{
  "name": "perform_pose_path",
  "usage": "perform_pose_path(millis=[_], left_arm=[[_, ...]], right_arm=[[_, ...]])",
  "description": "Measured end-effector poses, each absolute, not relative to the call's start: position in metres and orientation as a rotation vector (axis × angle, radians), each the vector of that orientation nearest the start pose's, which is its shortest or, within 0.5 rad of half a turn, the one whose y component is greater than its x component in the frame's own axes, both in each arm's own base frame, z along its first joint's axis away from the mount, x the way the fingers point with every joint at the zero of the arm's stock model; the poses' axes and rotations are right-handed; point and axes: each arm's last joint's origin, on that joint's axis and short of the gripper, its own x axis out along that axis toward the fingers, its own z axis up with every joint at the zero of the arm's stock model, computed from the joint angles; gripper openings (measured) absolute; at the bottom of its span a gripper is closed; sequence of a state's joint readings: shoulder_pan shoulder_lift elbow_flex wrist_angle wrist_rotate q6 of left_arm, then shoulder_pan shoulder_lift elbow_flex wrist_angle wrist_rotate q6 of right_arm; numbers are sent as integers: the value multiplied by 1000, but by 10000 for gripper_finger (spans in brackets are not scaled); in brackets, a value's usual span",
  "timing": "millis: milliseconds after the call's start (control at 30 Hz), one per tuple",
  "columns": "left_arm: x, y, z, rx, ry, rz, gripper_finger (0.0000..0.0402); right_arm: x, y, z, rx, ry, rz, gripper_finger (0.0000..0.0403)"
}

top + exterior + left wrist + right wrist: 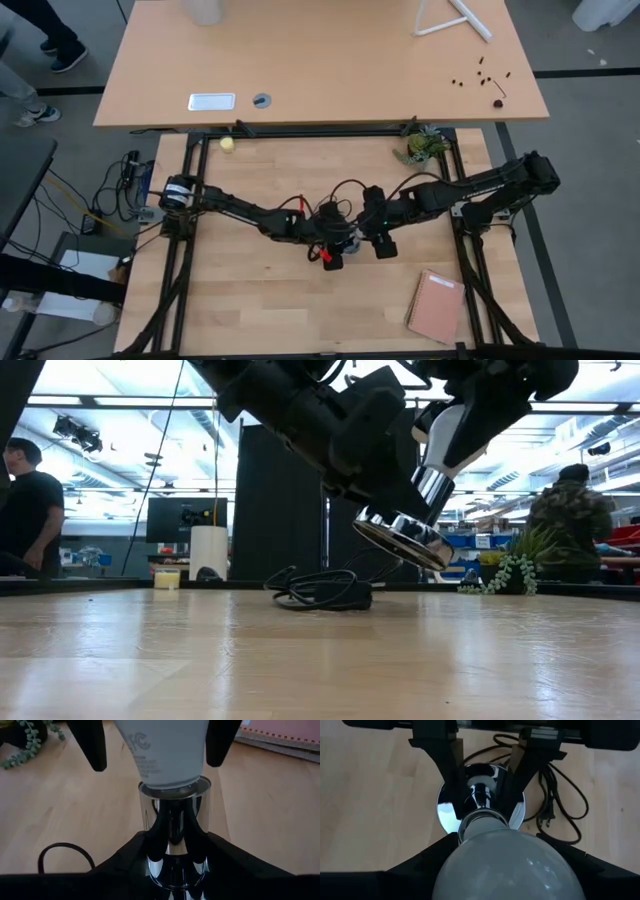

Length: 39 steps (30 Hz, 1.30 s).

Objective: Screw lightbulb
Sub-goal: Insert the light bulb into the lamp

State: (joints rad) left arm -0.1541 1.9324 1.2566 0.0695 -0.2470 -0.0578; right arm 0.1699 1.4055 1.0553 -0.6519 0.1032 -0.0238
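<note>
Seen from above, two dark robot arms reach in from the left and right edges of a wooden table (250, 300) and meet just below the frame's centre.

The left gripper (165, 865) holds a shiny chrome socket (174, 827), its fingers (240, 862) pressed against the socket's narrow stem on both sides. In the low view the socket (405, 530) hangs tilted in the upper middle of the frame, lifted clear of the table, its round silver base facing down and to the left.

The right gripper (507, 857) holds the white bulb (507, 865), one finger (427, 855) on each side of the glass. In the right wrist view the bulb fills the lower centre of the frame. In the left wrist view the bulb (165, 750) comes down from the top centre, its narrow end sitting inside the mouth of the socket. How far in the screw base sits is hidden.

A black cord (320, 592) lies coiled on the table at the middle of the low view, behind the grippers. A pink notebook (436, 305) lies at the lower right of the overhead view. A small green plant (422, 146) stands at the table's upper right edge.
</note>
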Motion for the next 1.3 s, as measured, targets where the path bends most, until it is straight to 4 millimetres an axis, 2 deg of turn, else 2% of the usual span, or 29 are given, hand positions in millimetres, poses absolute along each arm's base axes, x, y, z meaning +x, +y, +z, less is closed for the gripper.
perform_pose_path(millis=[433, 633, 900, 1300], left_arm=[[416, -58, 187, 42, 599, 113, 179], [416, -57, 187, 42, 598, 133, 179], [416, -56, 187, 35, 591, 172, 179], [416, -58, 187, 66, 594, 187, 179]], right_arm=[[276, 49, 237, -112, 925, 30, 267], [275, 53, 238, -98, 913, -39, 267], [276, 51, 238, 85, 876, -191, 267], [277, 44, 238, 389, 847, -333, 267]])
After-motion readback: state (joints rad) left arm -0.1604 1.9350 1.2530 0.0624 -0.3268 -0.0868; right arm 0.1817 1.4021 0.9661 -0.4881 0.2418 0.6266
